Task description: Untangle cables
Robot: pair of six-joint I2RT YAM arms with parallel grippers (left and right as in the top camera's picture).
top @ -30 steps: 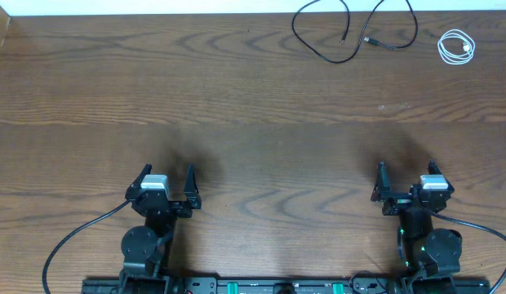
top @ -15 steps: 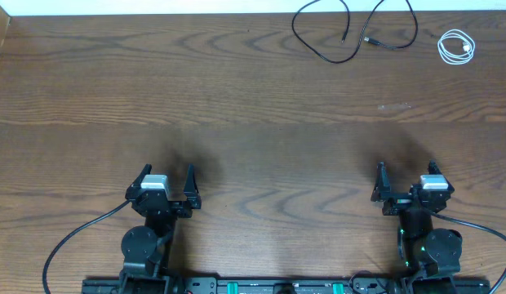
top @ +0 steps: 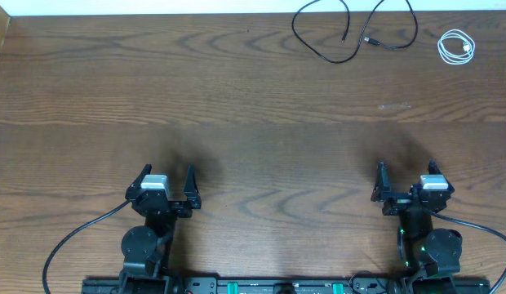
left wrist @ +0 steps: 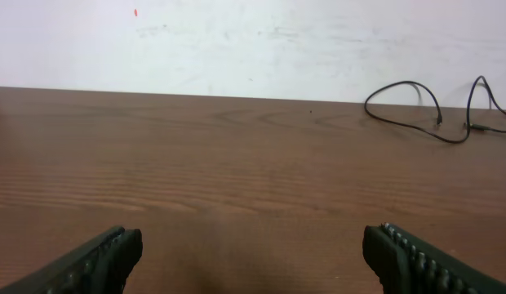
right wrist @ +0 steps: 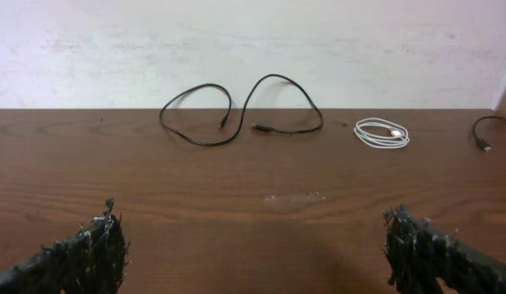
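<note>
– Brown wooden table (top: 237,106) with a plain white wall (left wrist: 237,41) behind it, yes? Where are the cables?

– All at the far side, in the upper right of the overhead view. One black cable (right wrist: 200,144) lies in loose open loops near the top edge, with both its plugs pointing toward the middle. To its right, well apart, is the white cable (right wrist: 382,133), wound in a small neat coil. At the right edge of the right wrist view I also see the end of a second black cable (right wrist: 475,129); the rest of it is outside the frame.

– And the arms?

– Both are at the bottom of the overhead view, far from every cable. The left gripper (top: 167,173) has its jaws wide apart and holds nothing. The right gripper (top: 406,169) is the same.

– So how much is done?

– I judge the separating is finished or nearly so: no cable touches another one. What may be left is to open the white coil and to straighten the black loops. For the second black cable I cannot tell.
</note>
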